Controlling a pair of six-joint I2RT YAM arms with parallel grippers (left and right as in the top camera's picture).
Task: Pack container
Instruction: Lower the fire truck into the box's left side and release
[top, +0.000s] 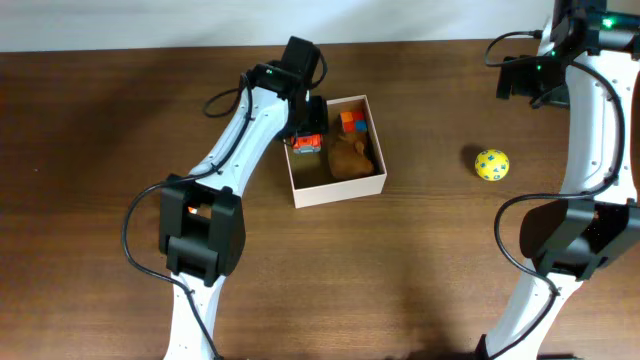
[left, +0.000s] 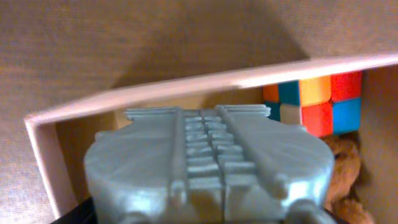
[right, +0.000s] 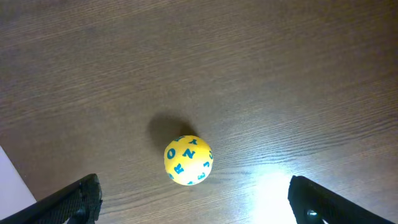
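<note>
The container (top: 338, 191), a shallow white-walled box with a tan inside, sits near the table's middle; its rim (left: 186, 84) crosses the left wrist view. Inside lie a colourful puzzle cube (top: 352, 122) (left: 317, 102) and a brown plush toy (top: 352, 158) (left: 345, 168). My left gripper (top: 308, 120) hangs over the box's left part, shut on a grey ridged toy (left: 205, 162) with red-orange parts (top: 307, 146). A yellow ball with blue letters (top: 491, 164) (right: 188, 160) rests on the table to the right. My right gripper (right: 193, 202) is open above it, fingers wide on either side.
The dark wooden table (top: 100, 120) runs to a pale edge at the back. The right forearm and cables (top: 570, 235) stand near the ball's right side. The left arm (top: 230, 150) reaches in from the lower left.
</note>
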